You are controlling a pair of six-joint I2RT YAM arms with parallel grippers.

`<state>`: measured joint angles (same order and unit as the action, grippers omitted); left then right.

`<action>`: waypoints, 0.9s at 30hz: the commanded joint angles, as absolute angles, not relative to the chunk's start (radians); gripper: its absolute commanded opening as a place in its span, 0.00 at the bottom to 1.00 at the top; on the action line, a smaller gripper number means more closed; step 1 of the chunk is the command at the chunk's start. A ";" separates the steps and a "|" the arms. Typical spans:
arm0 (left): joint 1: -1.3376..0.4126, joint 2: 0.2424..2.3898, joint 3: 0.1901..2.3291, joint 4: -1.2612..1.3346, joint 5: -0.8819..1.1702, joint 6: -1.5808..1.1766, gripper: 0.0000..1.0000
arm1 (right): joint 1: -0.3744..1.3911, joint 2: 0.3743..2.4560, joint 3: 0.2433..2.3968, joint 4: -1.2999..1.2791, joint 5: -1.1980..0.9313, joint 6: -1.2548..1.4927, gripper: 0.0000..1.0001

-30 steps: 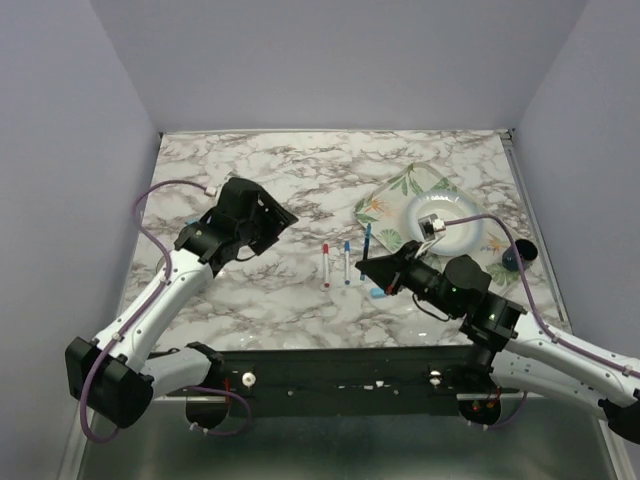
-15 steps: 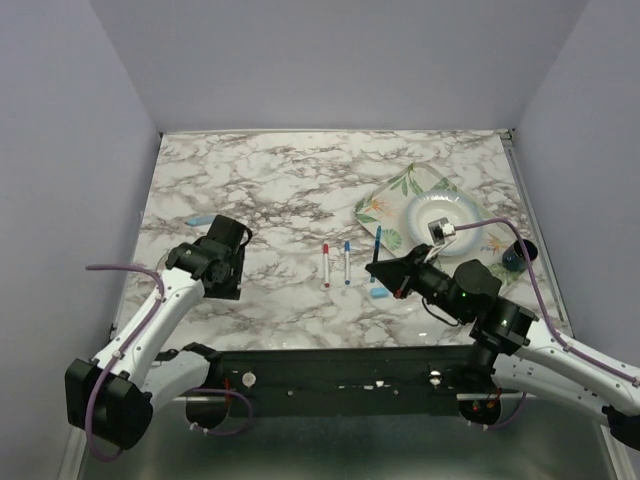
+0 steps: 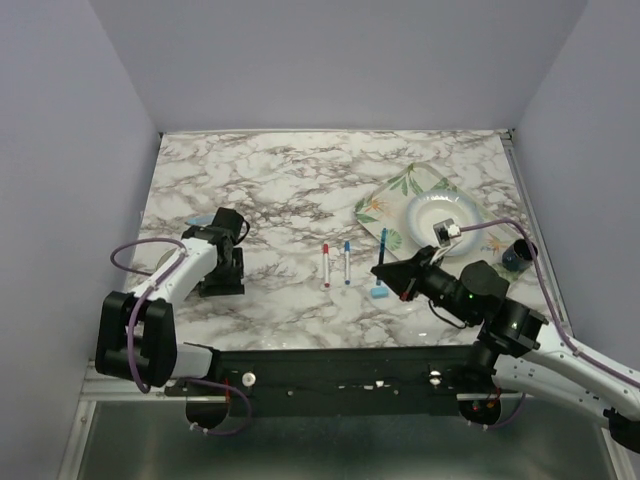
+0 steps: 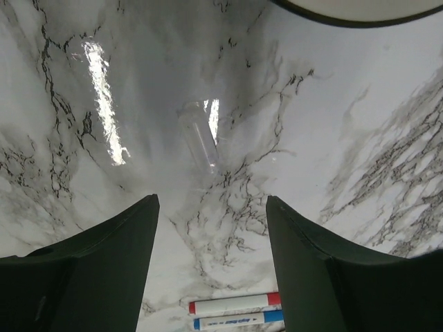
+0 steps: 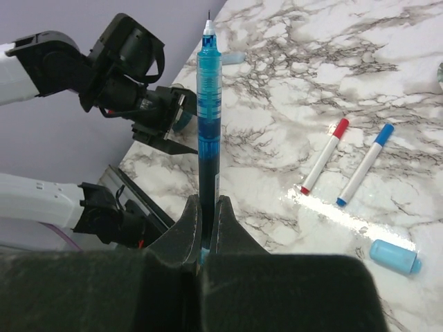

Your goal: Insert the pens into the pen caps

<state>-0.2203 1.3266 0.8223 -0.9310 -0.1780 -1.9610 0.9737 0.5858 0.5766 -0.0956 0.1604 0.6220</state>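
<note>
Blue pen [image 5: 208, 124]: your right claw [image 5: 206, 211] is clenching it, tip pointing up. Left claw [image 4: 211, 232]: you are hovering it released, empty, over the marble desk [image 4: 346, 138].

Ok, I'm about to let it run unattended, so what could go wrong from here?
The right end effector pinches the blue pen only near its rear end, so it may pivot or slip when pushed. The nearby light blue cap lies loose on its side. The open left end effector holds nothing, so the cap could skid or roll away.
</note>
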 commanded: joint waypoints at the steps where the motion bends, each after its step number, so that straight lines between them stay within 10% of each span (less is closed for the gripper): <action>1: -0.202 1.394 0.807 -0.919 -0.159 -1.974 0.71 | 0.976 0.575 0.626 -0.147 0.184 0.592 0.01; 15: -0.152 1.534 0.755 -0.862 -0.169 -1.928 0.62 | 0.977 0.578 0.650 -0.175 0.195 0.563 0.01; 27: -0.152 1.519 0.787 -0.887 -0.149 -1.873 0.03 | 0.976 0.592 0.672 -0.184 0.199 0.543 0.01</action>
<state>-0.1581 1.4918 0.8108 -0.9123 -0.1261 -1.8950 0.9737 0.5850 0.6319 -0.1738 0.1711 0.5686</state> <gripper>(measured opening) 0.127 0.033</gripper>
